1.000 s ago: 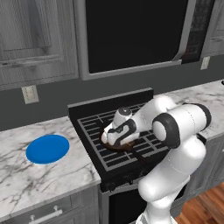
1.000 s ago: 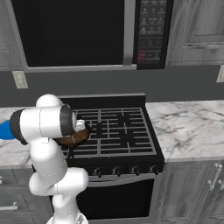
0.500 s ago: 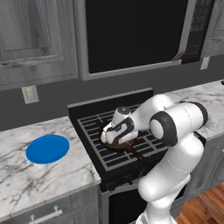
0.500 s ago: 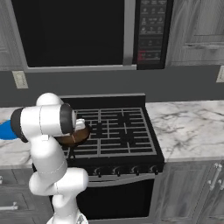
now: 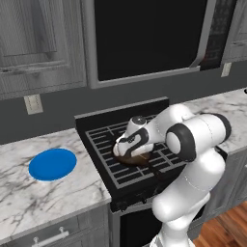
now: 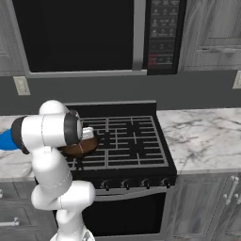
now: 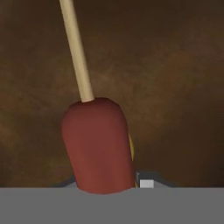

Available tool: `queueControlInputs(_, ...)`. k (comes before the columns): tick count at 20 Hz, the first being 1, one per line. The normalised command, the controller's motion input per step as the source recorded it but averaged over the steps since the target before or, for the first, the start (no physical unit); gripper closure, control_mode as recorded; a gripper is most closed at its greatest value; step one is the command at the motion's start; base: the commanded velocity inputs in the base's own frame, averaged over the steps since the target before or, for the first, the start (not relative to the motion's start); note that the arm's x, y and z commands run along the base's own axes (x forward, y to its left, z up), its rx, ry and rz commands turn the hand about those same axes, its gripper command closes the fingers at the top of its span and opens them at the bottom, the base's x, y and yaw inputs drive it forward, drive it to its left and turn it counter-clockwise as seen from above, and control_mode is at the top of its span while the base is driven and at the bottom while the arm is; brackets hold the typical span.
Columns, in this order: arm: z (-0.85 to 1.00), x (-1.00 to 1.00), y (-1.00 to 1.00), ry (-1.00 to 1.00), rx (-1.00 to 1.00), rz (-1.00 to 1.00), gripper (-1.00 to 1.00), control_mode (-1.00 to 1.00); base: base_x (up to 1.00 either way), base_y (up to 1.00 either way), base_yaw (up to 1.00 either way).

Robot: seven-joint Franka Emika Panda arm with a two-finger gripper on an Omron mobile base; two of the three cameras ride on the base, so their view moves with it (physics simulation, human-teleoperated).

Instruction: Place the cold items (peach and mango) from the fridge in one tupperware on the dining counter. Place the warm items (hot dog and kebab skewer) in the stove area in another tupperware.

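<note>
Hand view looks straight down on the kebab skewer [image 7: 98, 146]: a dark red piece of meat on a pale wooden stick, lying in a brown pan [image 7: 175, 78]. The gripper's [image 7: 105, 186] fingertips sit at either side of the meat at the bottom edge, drawn in narrow around it, though whether they press it firmly I cannot tell. In the left base view the gripper [image 5: 129, 147] reaches down into the pan [image 5: 137, 158] on the stove [image 5: 108, 144]. So the step in hand is the grasp of a warm item. Next, a straight lift clear of the pan's rim seems called for, then carrying it to a tupperware.
</note>
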Motion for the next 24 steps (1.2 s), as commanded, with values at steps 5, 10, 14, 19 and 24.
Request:
queueControlInputs(5,0.31,-0.13,-0.33,-0.10,0.02,0.00,1.00,-1.00,0.00,0.00,0.00)
queueControlInputs(10,0.69,-0.07,-0.15,-0.24,0.03,0.03,1.00,-1.00,0.00,0.00,0.00)
queueControlInputs(14,0.02,0.35,0.03,0.04,-0.06,0.14,1.00,-1.00,0.00,0.00,0.00)
queueControlInputs(19,-0.21,0.78,0.24,0.17,-0.08,0.18,1.00,-1.00,0.00,0.00,0.00)
queueControlInputs(24,-0.24,0.40,0.04,-0.16,0.14,0.06,1.00,-1.00,0.00,0.00,0.00)
